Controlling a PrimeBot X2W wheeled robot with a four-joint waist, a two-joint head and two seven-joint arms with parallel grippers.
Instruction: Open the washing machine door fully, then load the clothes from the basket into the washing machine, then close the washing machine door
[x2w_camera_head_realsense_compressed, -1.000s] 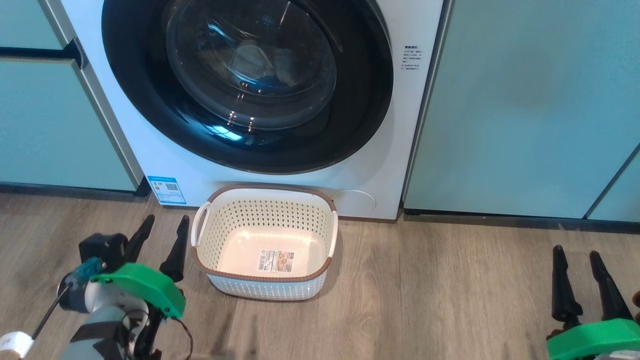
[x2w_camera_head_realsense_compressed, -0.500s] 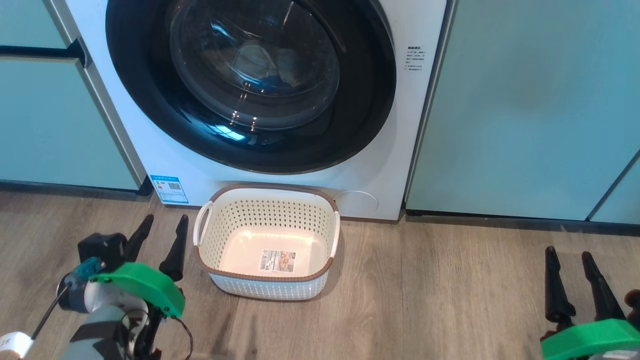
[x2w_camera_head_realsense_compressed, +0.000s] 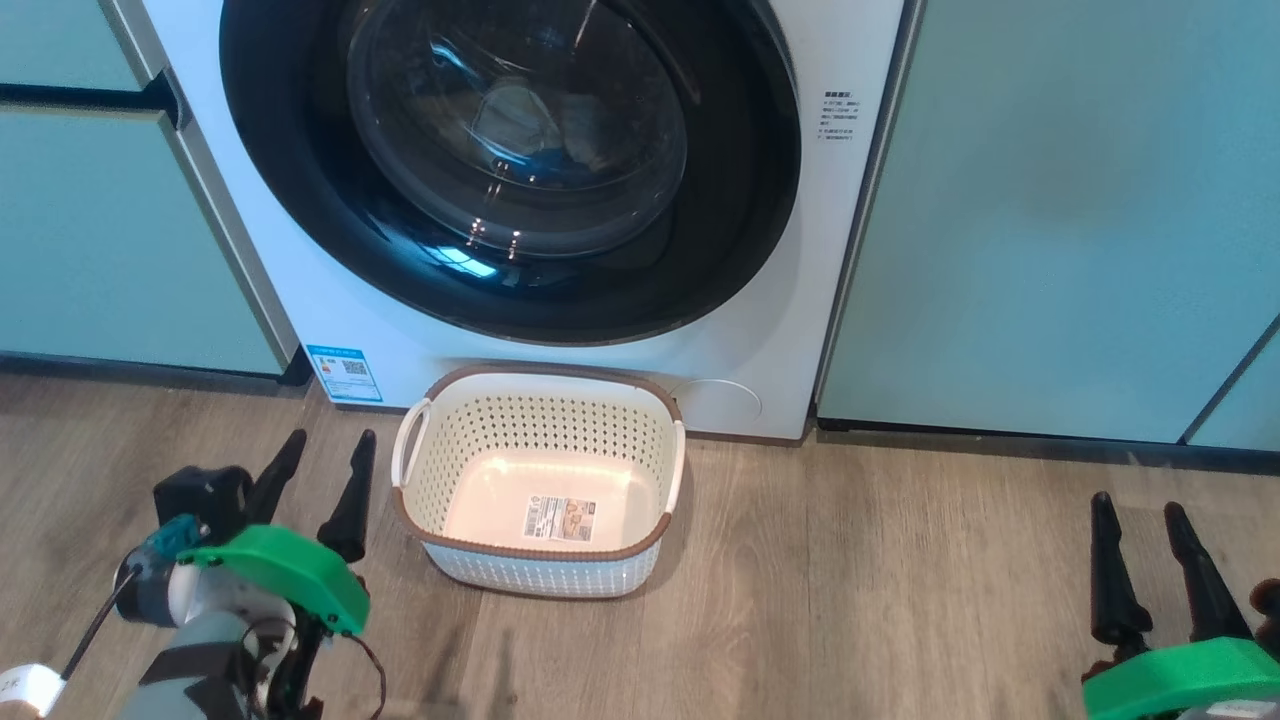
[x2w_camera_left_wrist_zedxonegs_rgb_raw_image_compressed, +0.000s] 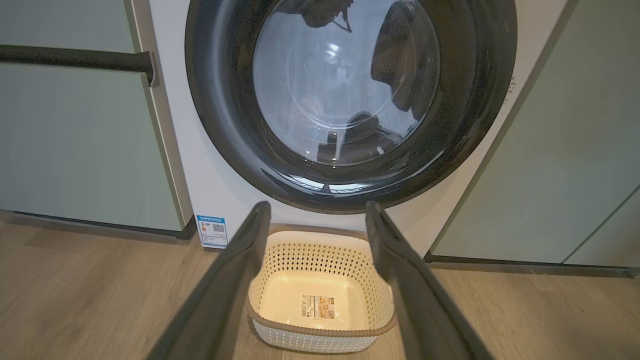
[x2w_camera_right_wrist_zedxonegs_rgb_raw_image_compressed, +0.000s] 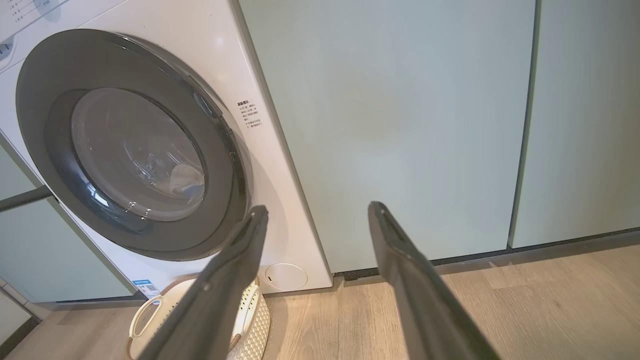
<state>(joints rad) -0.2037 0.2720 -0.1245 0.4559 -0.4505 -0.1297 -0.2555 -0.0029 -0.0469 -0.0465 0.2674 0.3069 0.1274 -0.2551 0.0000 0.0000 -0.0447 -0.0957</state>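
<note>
The washing machine (x2w_camera_head_realsense_compressed: 780, 320) stands between pale-green cabinets. Its round, black-rimmed washing machine door (x2w_camera_head_realsense_compressed: 300, 200) is shut flat against the front. Behind the glass bowl lie the clothes (x2w_camera_head_realsense_compressed: 520, 115), pale fabric with a blue patch. On the floor just in front sits the cream basket (x2w_camera_head_realsense_compressed: 540, 430), with nothing inside but its bottom label. Left of the basket, my left gripper (x2w_camera_head_realsense_compressed: 333, 437) hangs open and empty; in the left wrist view the left gripper (x2w_camera_left_wrist_zedxonegs_rgb_raw_image_compressed: 318, 205) frames the basket (x2w_camera_left_wrist_zedxonegs_rgb_raw_image_compressed: 320, 252). My right gripper (x2w_camera_head_realsense_compressed: 1136, 502) is open at the lower right, far from the basket. In the right wrist view the right gripper (x2w_camera_right_wrist_zedxonegs_rgb_raw_image_compressed: 318, 206) faces the cabinet.
Pale-green cabinet doors flank the machine on the left (x2w_camera_head_realsense_compressed: 100, 250) and right (x2w_camera_head_realsense_compressed: 1050, 220). A dark bar handle (x2w_camera_left_wrist_zedxonegs_rgb_raw_image_compressed: 75, 57) runs along the left cabinet. Wooden floor (x2w_camera_head_realsense_compressed: 850, 600) stretches between the basket and my right gripper.
The whole head picture has drifted slightly right, so the camera moved. My right gripper has edged a little to the left. Left gripper, basket and door are unchanged.
</note>
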